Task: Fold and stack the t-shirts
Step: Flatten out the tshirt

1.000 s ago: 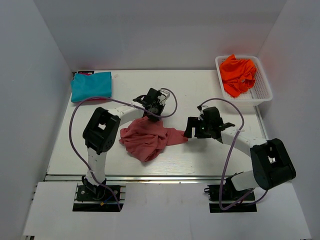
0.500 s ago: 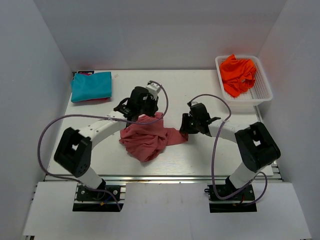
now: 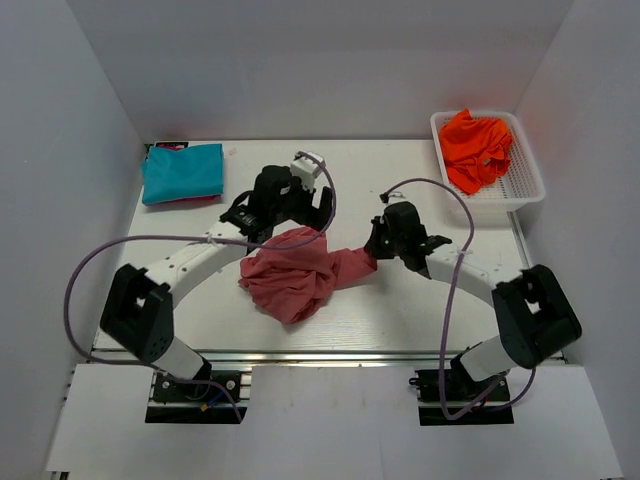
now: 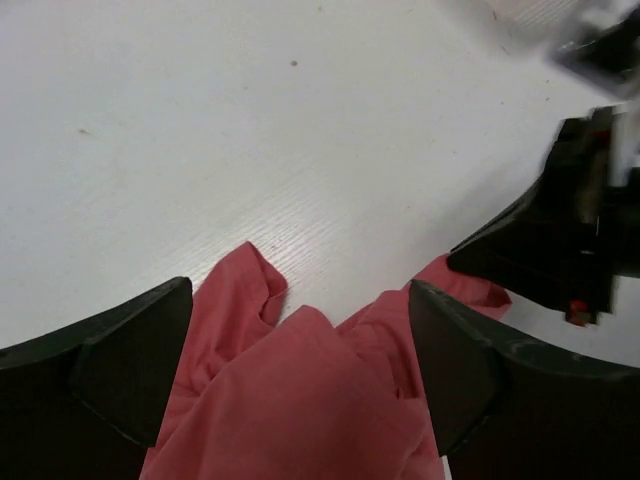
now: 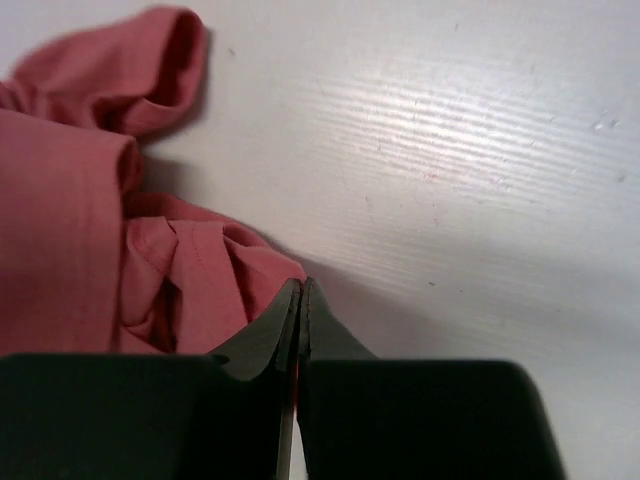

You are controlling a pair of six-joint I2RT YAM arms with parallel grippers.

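**Clearly pinched: the salmon t-shirt held at one edge**

The salmon t-shirt [image 3: 293, 277] lies crumpled mid-worktop [image 3: 400, 310], near the arm bases. The right tool [image 5: 300, 296] has its fingers pressed together on a fold at the shirt's right edge, a red sliver showing between them. The left tool [image 4: 300, 300] hangs over the shirt's far side with its fingers [image 4: 120, 365] spread wide apart, the cloth below them. The teal t-shirt [image 3: 182, 171] lies folded at the far left corner. The orange t-shirt [image 3: 476, 147] sits bunched in the white basket [image 3: 528, 190] at far right.
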